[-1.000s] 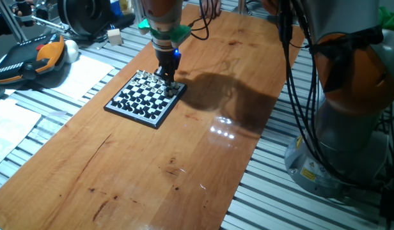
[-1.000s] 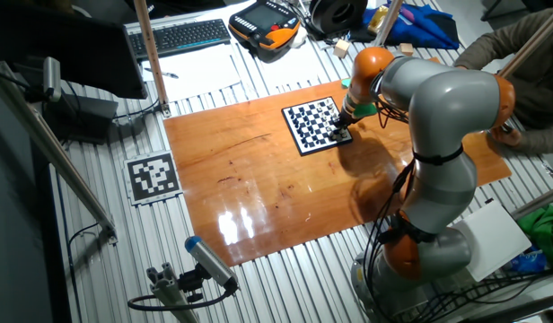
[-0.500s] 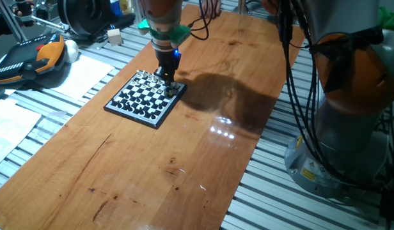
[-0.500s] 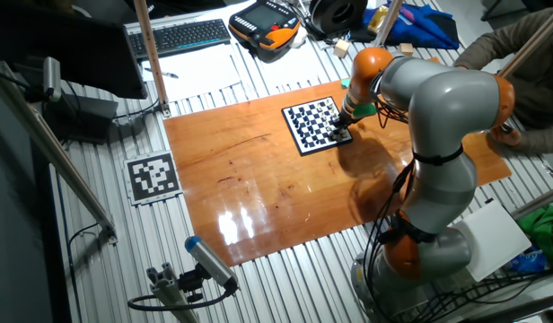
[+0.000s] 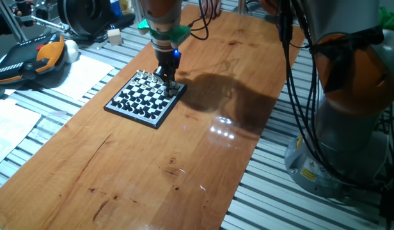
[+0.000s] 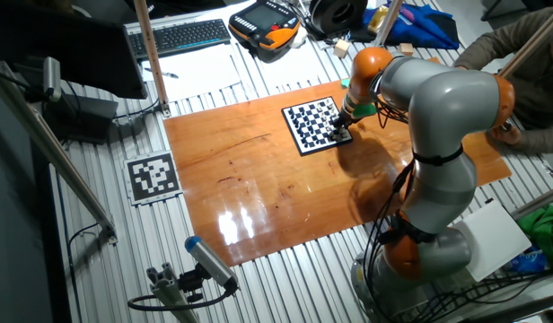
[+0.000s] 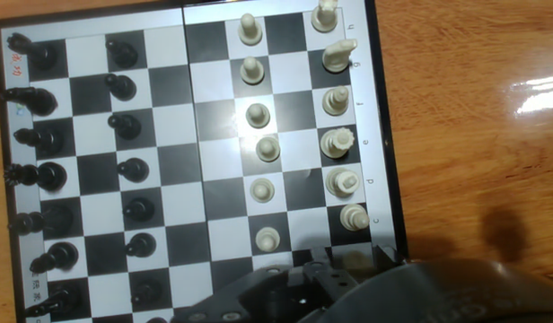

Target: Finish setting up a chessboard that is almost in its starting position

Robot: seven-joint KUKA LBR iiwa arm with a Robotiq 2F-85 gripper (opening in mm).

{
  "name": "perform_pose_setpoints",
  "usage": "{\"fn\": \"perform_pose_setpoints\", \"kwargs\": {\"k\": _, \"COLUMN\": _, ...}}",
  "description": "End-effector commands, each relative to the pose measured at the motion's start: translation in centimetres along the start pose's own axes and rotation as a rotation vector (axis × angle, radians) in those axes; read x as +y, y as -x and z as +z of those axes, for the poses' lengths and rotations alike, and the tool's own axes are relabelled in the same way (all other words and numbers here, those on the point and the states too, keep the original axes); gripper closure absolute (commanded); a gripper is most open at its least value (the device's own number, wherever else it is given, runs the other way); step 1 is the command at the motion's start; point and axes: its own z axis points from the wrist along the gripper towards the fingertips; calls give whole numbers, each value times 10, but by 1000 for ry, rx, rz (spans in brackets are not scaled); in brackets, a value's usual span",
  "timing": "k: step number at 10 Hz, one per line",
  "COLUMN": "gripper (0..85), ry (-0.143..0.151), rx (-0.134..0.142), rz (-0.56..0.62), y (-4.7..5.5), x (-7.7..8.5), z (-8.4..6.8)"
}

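The chessboard (image 5: pixel 141 99) is a small black and white checked board with a dark rim, lying on the wooden table top; it also shows in the other fixed view (image 6: pixel 314 124). My gripper (image 5: pixel 169 84) is low over the board's right corner, fingers pointing down (image 6: pixel 343 129). In the hand view the board (image 7: pixel 390 135) fills about the left two thirds of the frame. Pale pieces (image 7: pixel 259 115) stand in two columns on the right and dark pieces (image 7: pixel 124 126) in two on the left. The dark gripper body (image 7: pixel 348 292) hides the bottom squares. The jaws and anything between them cannot be made out.
White paper sheets (image 5: pixel 88 73) and an orange and black teach pendant (image 5: pixel 31 57) lie left of the table. A keyboard (image 6: pixel 182 36) and a fiducial tag (image 6: pixel 153 175) lie off the table. The robot base (image 5: pixel 350 102) stands at the right. A person's arm (image 6: pixel 528 49) shows at the far edge.
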Motion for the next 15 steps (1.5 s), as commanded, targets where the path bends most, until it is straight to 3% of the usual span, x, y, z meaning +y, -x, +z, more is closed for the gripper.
{"fn": "perform_pose_setpoints", "kwargs": {"k": 1, "gripper": 510, "ry": -2, "rx": 1, "rz": -1, "y": 0, "x": 0, "z": -1}}
{"fn": "perform_pose_setpoints", "kwargs": {"k": 6, "gripper": 510, "ry": -9, "rx": 21, "rz": 2, "y": -1, "x": -3, "z": -18}}
{"fn": "perform_pose_setpoints", "kwargs": {"k": 10, "gripper": 510, "ry": -16, "rx": 37, "rz": 5, "y": 1, "x": -4, "z": -59}}
{"fn": "perform_pose_setpoints", "kwargs": {"k": 11, "gripper": 680, "ry": -15, "rx": 37, "rz": 6, "y": 4, "x": -5, "z": -71}}
{"fn": "perform_pose_setpoints", "kwargs": {"k": 13, "gripper": 680, "ry": 9, "rx": 52, "rz": 2, "y": 14, "x": -13, "z": -95}}
{"fn": "perform_pose_setpoints", "kwargs": {"k": 14, "gripper": 850, "ry": 33, "rx": 55, "rz": 0, "y": 20, "x": -19, "z": -105}}
{"fn": "perform_pose_setpoints", "kwargs": {"k": 15, "gripper": 850, "ry": 44, "rx": 62, "rz": -10, "y": 24, "x": -26, "z": -115}}
